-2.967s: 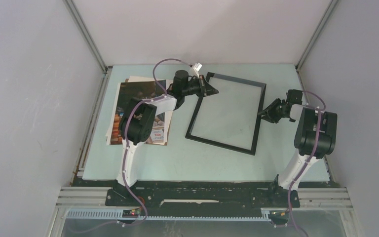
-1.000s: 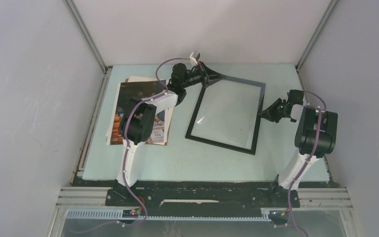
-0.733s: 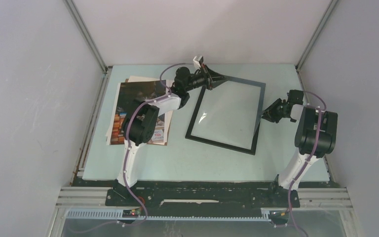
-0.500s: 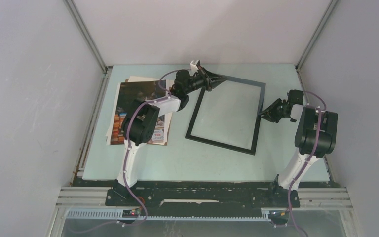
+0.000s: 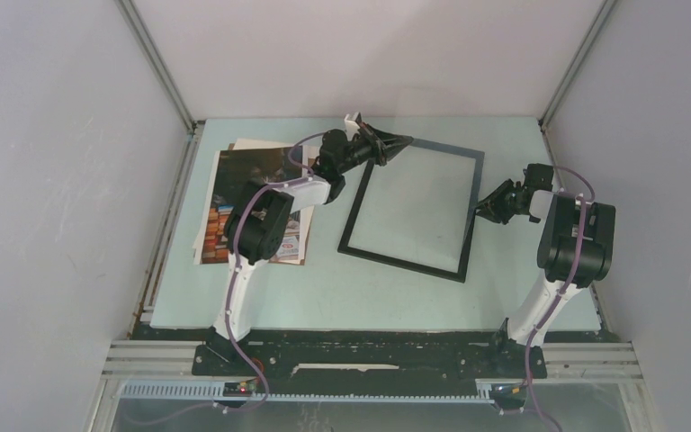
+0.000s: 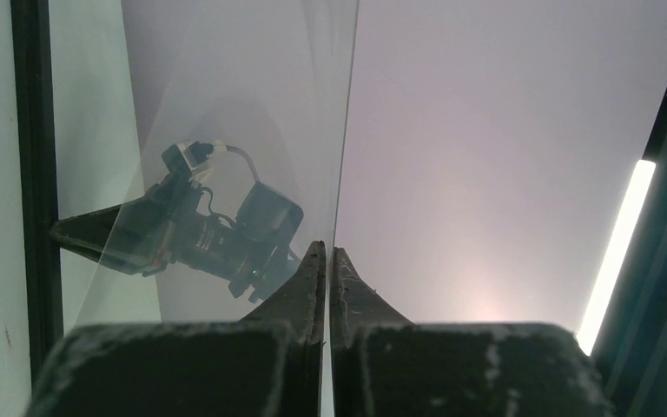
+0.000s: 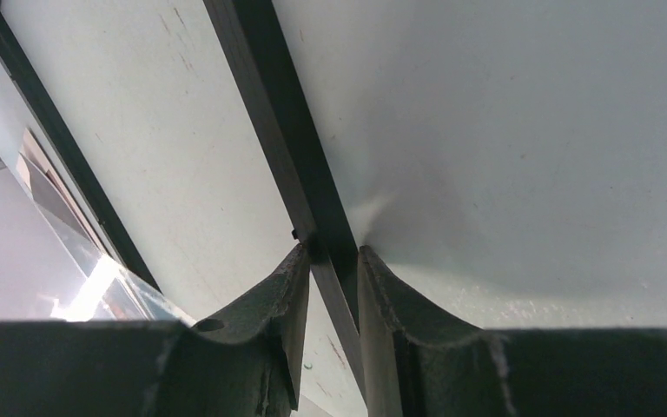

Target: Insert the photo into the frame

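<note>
The black frame point(image 5: 466, 225) lies flat on the middle of the table. My left gripper point(image 5: 399, 141) is over its far left corner, shut on the edge of the clear pane point(image 6: 347, 130), which it holds tilted up from the frame. In the left wrist view the pane runs edge-on from my fingertips point(image 6: 313, 261) and my right arm shows through it. My right gripper point(image 5: 481, 209) is at the frame's right side, its jaws part open around the black bar point(image 7: 269, 113). The photo point(image 5: 243, 166), dark with striped colours at its near end, lies at the left, partly under my left arm.
A white sheet point(image 5: 252, 143) peeks out from under the photo's far end. Grey walls enclose the table on the left, back and right. The table's left edge point(image 5: 166, 234) runs close to the photo.
My left gripper has swung right and towards the back with the pane, lifting and turning it over the frame's far corner. The right gripper and the frame have hardly moved.
</note>
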You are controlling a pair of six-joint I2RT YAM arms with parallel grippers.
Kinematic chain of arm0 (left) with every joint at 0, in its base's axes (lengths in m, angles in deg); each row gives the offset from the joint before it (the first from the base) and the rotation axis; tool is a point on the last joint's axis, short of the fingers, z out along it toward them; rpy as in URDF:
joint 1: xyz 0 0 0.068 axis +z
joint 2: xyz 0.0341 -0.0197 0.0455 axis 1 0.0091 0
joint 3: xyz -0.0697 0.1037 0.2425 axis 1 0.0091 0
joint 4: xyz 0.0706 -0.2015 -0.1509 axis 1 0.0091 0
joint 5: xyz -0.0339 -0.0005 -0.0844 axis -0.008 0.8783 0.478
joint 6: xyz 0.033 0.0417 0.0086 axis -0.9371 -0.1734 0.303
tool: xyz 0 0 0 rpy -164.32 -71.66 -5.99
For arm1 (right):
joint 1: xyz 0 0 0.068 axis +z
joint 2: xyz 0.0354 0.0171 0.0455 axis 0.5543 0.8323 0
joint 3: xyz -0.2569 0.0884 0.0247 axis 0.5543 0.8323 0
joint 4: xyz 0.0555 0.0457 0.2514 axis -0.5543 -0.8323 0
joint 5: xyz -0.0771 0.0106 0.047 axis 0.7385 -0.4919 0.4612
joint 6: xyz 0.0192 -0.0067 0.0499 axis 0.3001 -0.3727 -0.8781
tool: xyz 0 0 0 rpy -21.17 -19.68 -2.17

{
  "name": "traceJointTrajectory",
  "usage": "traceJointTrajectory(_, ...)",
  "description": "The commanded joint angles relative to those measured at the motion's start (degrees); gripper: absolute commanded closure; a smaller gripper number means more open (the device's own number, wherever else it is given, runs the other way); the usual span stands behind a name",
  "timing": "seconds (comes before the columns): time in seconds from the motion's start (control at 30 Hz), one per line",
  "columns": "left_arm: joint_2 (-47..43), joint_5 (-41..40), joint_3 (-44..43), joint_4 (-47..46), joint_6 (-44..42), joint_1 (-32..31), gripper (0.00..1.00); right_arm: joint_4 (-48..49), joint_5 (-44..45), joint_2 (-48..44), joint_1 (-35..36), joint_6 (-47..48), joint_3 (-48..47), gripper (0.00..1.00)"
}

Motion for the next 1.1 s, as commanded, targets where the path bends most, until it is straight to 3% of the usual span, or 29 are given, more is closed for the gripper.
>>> traceJointTrajectory(0.0,-1.5,-1.3,-3.3,-1.4,0.2,-1.1,1.0,0.9,0.0,-0.7,-0.4,-0.4,-0.1,0.65)
traceJointTrajectory(0.23,-4.8,-1.9,1.9,-1.6,-0.5,-1.4,1.0,1.3,0.0,-1.7,-0.8,-0.6,0.8,0.64)
traceJointTrajectory(0.63,-9.5,-1.6,3.5,-0.2,-1.0,-1.9,1.0,5.2,-5.1,-4.4,-3.9,-3.6,6.5,0.53)
traceJointTrajectory(1.07,-10.3,-3.2,4.8,0.9,-1.6,-3.8,1.0,4.7,-5.7,-6.1,-4.6,-2.9,7.5,0.53)
